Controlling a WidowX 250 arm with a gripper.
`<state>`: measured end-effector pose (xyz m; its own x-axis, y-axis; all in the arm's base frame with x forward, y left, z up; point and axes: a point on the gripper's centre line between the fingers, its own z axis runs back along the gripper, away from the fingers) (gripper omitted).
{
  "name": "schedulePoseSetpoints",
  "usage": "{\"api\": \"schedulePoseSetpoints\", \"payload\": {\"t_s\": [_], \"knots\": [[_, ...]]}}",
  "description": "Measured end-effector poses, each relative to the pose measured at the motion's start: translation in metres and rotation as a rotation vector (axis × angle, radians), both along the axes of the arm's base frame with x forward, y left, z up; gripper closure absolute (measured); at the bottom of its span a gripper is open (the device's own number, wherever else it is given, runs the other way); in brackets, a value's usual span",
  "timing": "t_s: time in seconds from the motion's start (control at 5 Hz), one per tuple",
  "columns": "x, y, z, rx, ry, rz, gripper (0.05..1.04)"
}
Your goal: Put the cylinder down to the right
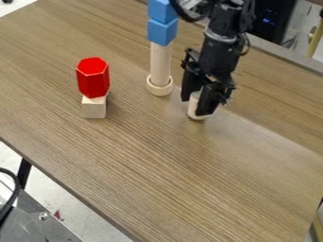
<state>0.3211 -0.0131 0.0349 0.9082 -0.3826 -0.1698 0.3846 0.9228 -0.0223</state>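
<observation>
One cylinder [195, 112] stands clasped in the end effector [194, 106].

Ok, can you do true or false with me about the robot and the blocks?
1. The red block is on top of a pale block. True.
2. The gripper has the red block between its fingers. False: it has the cylinder there.
3. Two blue blocks are above the tall post. True.
4. The blue blocks sit right on the table. False: the post is under them, with a ring at its foot.
5. The cylinder is a light colour. True.
</observation>
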Motion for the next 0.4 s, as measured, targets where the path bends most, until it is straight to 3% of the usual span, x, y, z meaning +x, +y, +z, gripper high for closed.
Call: {"api": "schedulePoseSetpoints", "payload": {"t_s": [0.2, 0.4], "knots": [[0.0, 0.002, 0.0, 0.019, 0.0, 0.001, 0.171], [0.002, 0.002, 0.014, 0.045, -0.042, -0.01, 0.081]]}}
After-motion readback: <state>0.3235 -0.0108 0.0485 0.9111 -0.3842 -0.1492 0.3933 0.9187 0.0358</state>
